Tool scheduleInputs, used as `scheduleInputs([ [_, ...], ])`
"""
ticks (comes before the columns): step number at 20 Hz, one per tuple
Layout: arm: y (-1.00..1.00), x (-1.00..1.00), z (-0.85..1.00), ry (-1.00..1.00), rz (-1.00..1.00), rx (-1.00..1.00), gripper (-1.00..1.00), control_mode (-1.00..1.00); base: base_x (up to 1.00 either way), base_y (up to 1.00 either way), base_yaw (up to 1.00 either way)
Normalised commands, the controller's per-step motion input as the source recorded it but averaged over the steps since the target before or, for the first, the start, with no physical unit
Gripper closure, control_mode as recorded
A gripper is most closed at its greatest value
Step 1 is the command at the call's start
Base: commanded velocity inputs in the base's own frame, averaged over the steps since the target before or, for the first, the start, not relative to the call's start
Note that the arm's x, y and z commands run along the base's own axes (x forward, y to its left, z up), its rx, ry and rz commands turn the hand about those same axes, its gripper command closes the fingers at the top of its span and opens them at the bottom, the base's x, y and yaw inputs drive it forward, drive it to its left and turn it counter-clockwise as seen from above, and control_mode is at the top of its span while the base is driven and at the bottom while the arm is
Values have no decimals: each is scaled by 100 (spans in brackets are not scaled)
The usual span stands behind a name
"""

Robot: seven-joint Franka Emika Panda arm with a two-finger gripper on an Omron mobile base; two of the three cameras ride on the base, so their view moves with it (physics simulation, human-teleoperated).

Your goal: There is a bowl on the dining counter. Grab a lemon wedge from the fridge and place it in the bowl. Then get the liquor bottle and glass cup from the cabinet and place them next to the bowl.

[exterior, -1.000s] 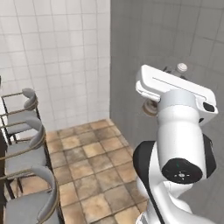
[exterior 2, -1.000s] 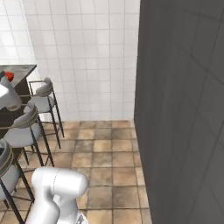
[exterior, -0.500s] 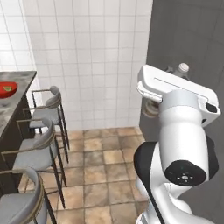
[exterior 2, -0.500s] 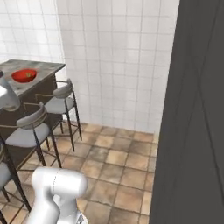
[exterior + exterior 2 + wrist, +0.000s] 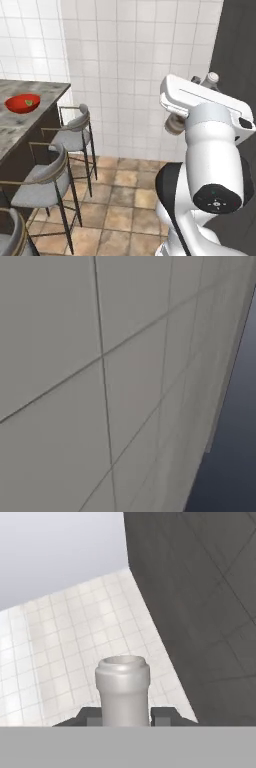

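Between the gripper (image 5: 125, 716) fingers, unlabelled pale liquor bottle (image 5: 123, 689) neck

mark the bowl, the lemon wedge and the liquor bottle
bowl (image 5: 19, 104): left base view, red front wall.
lemon wedge (image 5: 29, 102): left base view, greenish sliver inside the bowl.
liquor bottle (image 5: 123, 689): hand view, neck below the mouth.

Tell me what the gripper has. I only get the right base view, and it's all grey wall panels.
Observer: In the hand view, the gripper is shut on the neck of a slim pale liquor bottle.
Operator: Where's the bowl?
Observer: In the left base view, the shallow round red bowl sits on the grey-brown marble dining counter, far to the left.
Operator: Any lemon in it?
Observer: A tiny yellowish-green wedge lies inside the bowl.
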Motion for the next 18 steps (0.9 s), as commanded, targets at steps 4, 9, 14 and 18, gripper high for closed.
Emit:
scheduleInputs([
  [4, 0, 0, 0, 0, 0, 0, 100, 100, 100, -36, 53],
  [9, 0, 0, 0, 0, 0, 0, 100, 100, 100, -40, 53],
  [14, 0, 0, 0, 0, 0, 0, 100, 100, 100, -41, 51],
  [18, 0, 0, 0, 0, 0, 0, 100, 100, 100, -40, 52],
])
